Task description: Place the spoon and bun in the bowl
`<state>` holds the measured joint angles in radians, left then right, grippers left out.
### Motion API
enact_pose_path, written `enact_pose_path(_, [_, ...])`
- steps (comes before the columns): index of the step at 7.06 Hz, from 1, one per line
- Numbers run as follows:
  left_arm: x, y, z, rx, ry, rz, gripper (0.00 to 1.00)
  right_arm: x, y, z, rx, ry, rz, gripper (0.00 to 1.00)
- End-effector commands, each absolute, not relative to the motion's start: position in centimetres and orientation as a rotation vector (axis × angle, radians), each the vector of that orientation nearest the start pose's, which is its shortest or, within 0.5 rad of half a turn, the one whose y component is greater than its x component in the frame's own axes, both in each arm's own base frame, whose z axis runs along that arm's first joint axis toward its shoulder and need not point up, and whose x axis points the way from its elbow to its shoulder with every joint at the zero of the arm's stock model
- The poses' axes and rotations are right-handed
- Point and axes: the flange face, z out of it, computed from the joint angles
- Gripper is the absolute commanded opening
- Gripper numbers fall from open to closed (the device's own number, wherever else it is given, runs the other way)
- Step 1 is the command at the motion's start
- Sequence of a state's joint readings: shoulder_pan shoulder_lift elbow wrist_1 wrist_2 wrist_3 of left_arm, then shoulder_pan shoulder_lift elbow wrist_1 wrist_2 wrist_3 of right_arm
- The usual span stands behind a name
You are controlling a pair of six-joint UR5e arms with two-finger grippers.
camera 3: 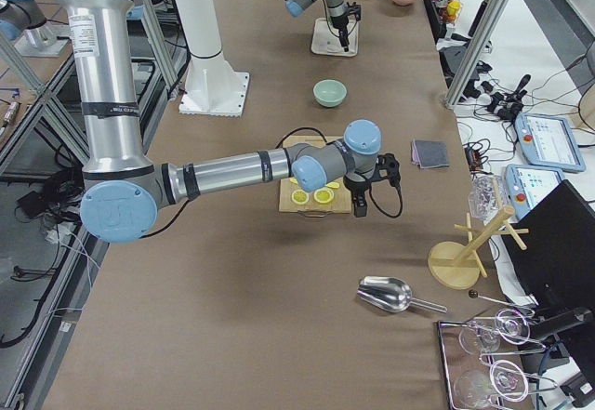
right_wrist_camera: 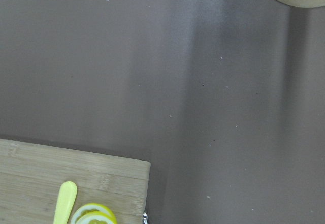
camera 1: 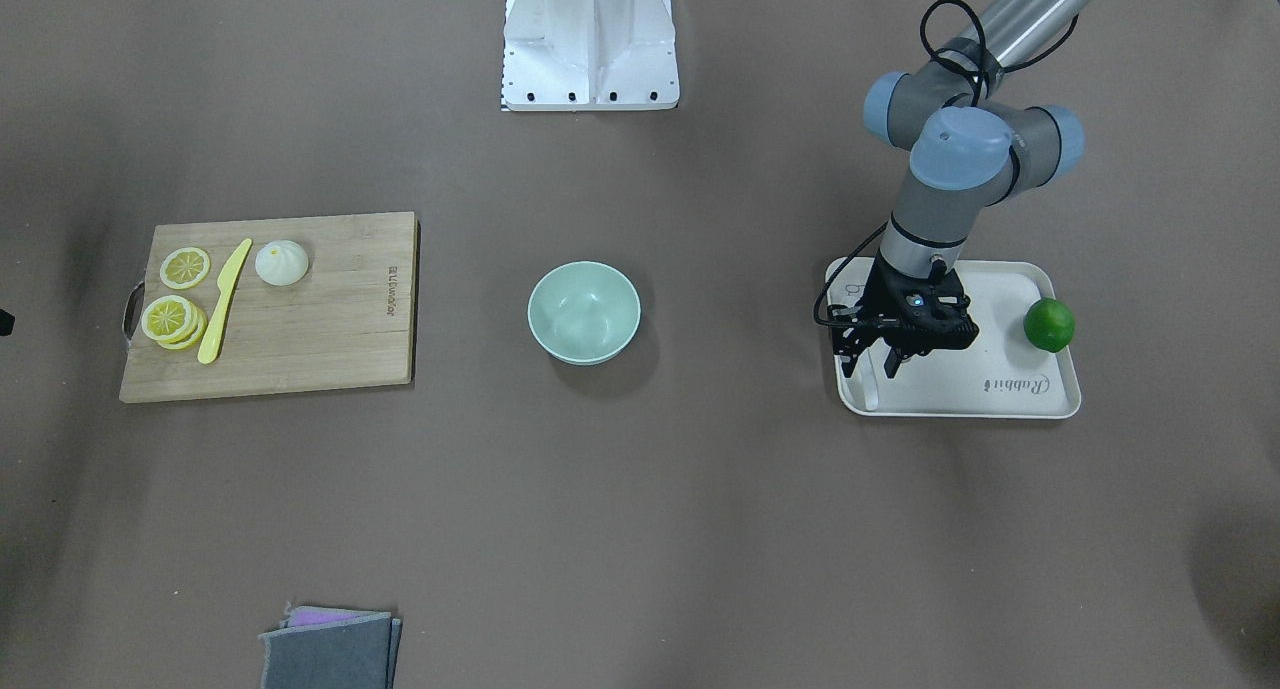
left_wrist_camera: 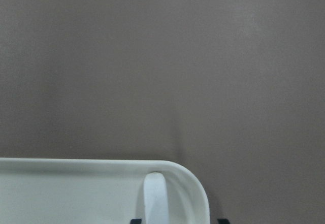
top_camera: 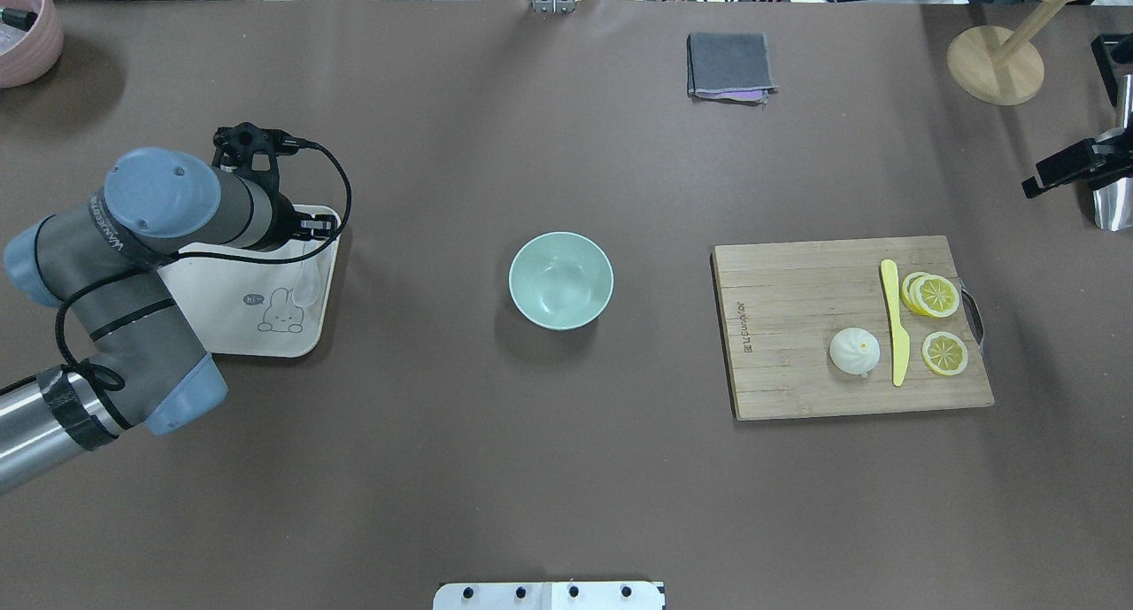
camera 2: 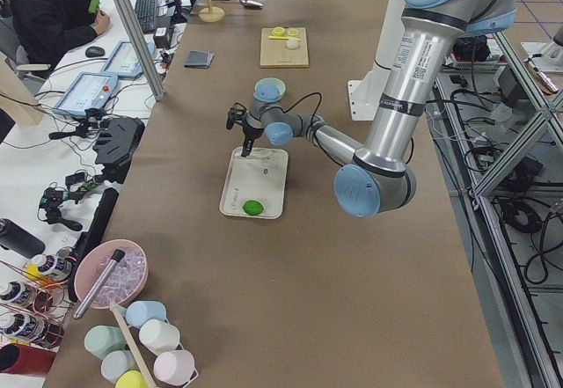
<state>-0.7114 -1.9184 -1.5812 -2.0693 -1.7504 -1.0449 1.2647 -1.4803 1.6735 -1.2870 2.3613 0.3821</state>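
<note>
The white spoon (top_camera: 307, 281) lies on the white tray (camera 1: 1000, 389), its handle (left_wrist_camera: 155, 198) pointing at the tray's corner. My left gripper (camera 1: 869, 366) hangs low over that corner, open, with one finger on each side of the handle. The mint-green bowl (camera 1: 584, 312) stands empty at the table's centre. The white bun (camera 1: 281, 263) sits on the wooden cutting board (camera 1: 320, 319). My right gripper (camera 3: 359, 207) hovers beyond the board's outer end, away from the bun. I cannot tell whether it is open or shut.
A green lime (camera 1: 1049, 324) lies on the tray's outer side. A yellow knife (camera 1: 224, 301) and lemon slices (camera 1: 185, 267) share the board. A folded grey cloth (camera 1: 330, 649) lies at the operators' edge. A wooden stand (top_camera: 996, 65) and a metal scoop (camera 3: 386, 294) are past the board.
</note>
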Motion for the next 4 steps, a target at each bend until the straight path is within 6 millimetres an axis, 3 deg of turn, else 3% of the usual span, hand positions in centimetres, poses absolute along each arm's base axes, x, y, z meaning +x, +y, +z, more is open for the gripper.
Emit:
enact_pose_path(1, [41.85,-51.26,41.96,0.354,0.785,-0.099,0.52,-11.06,-53.97,52.19,0.165,-0.885,-0.123,1.00])
enact_pose_path(4, [42.23,-50.96,42.22,0.345,0.783,-0.103,0.52,-11.49,-53.93,52.03,0.164,-0.886,-0.132,1.00])
